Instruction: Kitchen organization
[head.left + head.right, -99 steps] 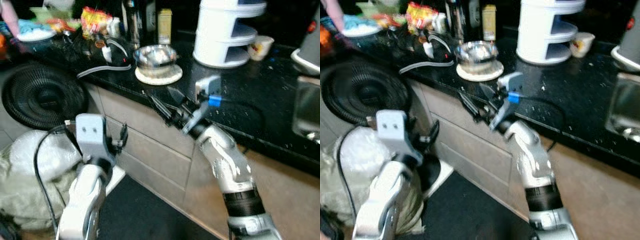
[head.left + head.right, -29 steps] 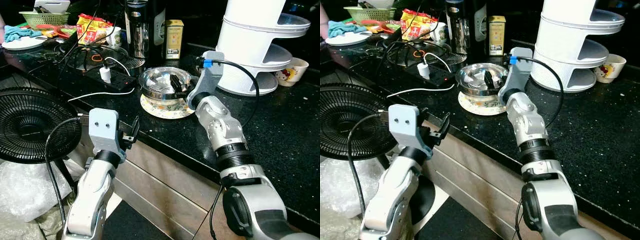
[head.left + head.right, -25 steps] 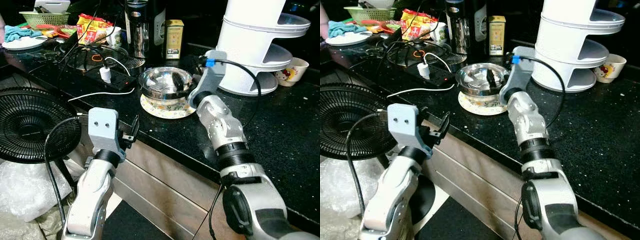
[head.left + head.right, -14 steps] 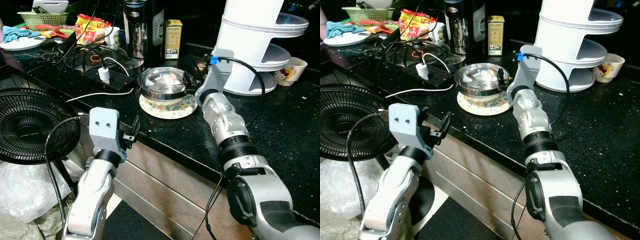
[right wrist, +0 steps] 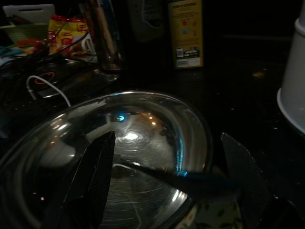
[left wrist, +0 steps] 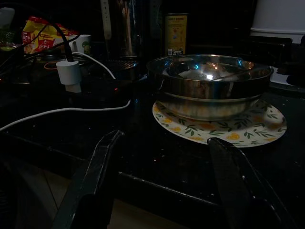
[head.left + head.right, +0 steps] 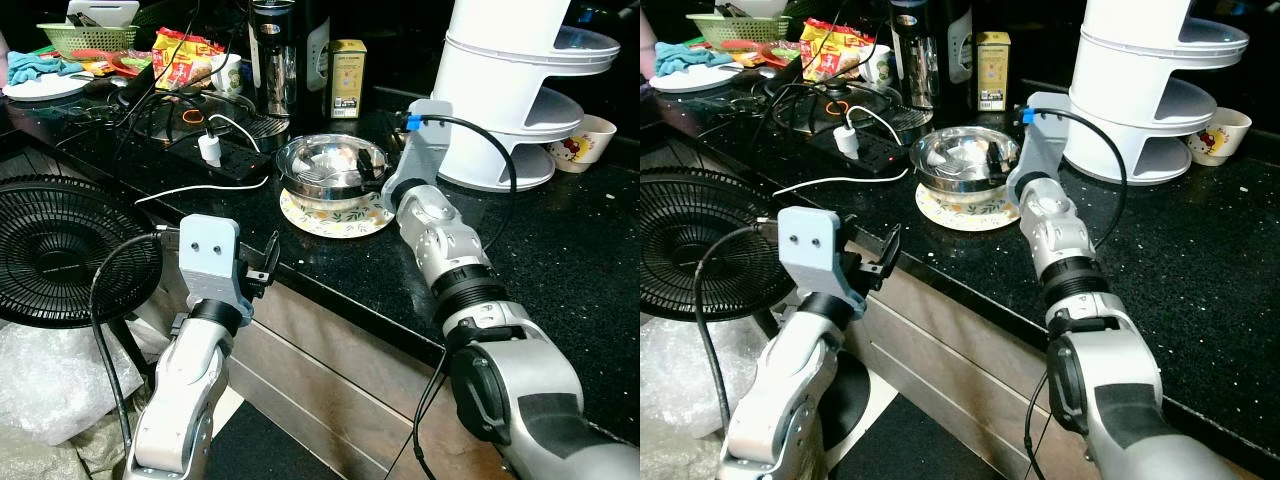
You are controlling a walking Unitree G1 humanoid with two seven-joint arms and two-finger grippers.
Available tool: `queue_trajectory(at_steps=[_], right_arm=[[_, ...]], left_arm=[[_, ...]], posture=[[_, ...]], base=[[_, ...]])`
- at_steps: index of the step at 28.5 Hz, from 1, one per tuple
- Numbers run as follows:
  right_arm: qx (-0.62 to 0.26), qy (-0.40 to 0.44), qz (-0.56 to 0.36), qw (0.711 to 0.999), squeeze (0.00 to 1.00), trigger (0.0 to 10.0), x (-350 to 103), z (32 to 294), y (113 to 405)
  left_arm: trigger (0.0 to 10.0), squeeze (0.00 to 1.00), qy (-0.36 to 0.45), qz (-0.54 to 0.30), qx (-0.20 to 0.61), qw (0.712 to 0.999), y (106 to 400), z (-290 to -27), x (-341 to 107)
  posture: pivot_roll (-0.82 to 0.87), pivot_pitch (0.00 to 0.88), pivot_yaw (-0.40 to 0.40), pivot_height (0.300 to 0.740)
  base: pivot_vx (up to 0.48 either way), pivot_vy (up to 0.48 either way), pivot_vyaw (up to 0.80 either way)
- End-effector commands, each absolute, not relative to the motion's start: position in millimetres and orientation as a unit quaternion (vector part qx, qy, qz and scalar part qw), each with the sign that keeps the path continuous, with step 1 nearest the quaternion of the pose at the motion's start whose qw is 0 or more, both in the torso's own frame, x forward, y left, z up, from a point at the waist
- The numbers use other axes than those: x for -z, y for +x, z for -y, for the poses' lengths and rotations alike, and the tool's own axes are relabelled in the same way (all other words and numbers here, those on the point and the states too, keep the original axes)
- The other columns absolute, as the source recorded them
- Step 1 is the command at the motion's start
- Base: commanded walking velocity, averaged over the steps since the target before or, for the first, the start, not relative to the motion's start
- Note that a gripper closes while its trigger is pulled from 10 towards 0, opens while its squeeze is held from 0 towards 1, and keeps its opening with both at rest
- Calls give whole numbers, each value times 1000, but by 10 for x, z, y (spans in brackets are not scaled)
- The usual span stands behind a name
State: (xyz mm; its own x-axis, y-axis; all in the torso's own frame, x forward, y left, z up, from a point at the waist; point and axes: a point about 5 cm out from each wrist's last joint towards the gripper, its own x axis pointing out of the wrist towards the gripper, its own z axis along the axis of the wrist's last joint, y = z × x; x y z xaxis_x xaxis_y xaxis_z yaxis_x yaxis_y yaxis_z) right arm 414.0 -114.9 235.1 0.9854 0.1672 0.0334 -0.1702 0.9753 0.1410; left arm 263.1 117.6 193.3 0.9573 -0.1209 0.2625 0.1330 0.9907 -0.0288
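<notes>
Counter (image 7: 560, 250), black stone: steel bowl (image 7: 330, 165) sits on floral plate (image 7: 335, 212). Right gripper (image 5: 167, 176) spread wide, one finger inside the bowl's rim, one outside. Left gripper (image 6: 162, 179) spread wide, empty, before counter edge.

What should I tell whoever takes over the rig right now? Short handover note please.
Right gripper: jaws open, straddling the near rim of the steel bowl, nothing gripped yet.
Left gripper: jaws open, empty, held low in front of the counter edge.
The bowl sits on a floral plate on the black counter, beside the white tiered rack.
Done: approach to the bowl. Left: close on the rim, lift, put it away.
</notes>
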Motion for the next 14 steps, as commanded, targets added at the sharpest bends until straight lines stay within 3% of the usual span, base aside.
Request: queue_trajectory(at_steps=[1, 9, 14], right_arm=[[-100, 84, 16, 991, 0, 10000, -2413, 1102, 4145], [-136, 88, 24, 987, 0, 10000, -2432, 1058, 4128], [-184, 16, 29, 982, 0, 10000, -2404, 1000, 4085]], left_arm=[[10000, 0, -17, 129, 64, 989, 2625, -1173, -1940], [10000, 0, -17, 128, 62, 990, 2634, -1176, -1940], [10000, 0, -16, 128, 61, 990, 2629, -1175, -1937]], posture=[[88, 0, -4, 740], [88, 0, -2, 740], [85, 0, 4, 740]], base=[[0, 0, 0], [0, 0, 0], [0, 0, 0]])
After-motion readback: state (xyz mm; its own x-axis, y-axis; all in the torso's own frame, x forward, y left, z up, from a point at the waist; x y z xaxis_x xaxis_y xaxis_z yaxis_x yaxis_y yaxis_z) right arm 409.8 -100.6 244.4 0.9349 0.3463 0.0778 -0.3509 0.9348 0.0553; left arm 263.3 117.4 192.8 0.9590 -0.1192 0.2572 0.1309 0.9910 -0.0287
